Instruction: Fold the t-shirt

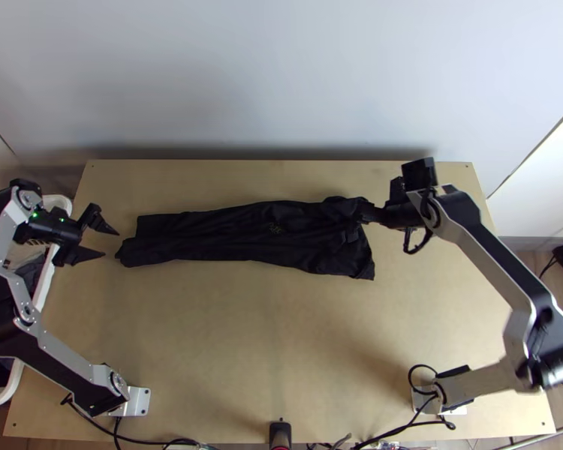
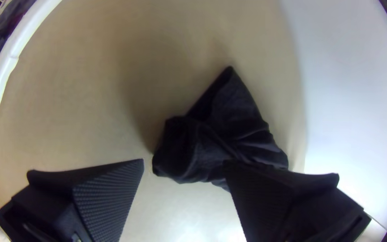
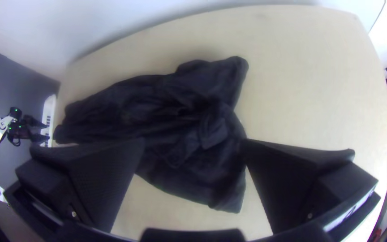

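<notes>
A black t-shirt (image 1: 244,236) lies as a long, narrow, wrinkled strip across the table's upper half, wider and bunched at its right end. My left gripper (image 1: 110,243) stands open just off the strip's left end; in the left wrist view, the gripper (image 2: 183,163) has that end of the shirt (image 2: 229,130) beyond its fingers. My right gripper (image 1: 362,214) is over the right end. The right wrist view shows the gripper (image 3: 193,143) open wide, with the shirt's bunched end (image 3: 202,121) under and between its fingers.
A white basket (image 1: 56,201) with cloth in it stands at the table's left edge. Behind the table (image 1: 244,337) rises a pale wall. Cables run along the near edge, by a small black object (image 1: 280,433).
</notes>
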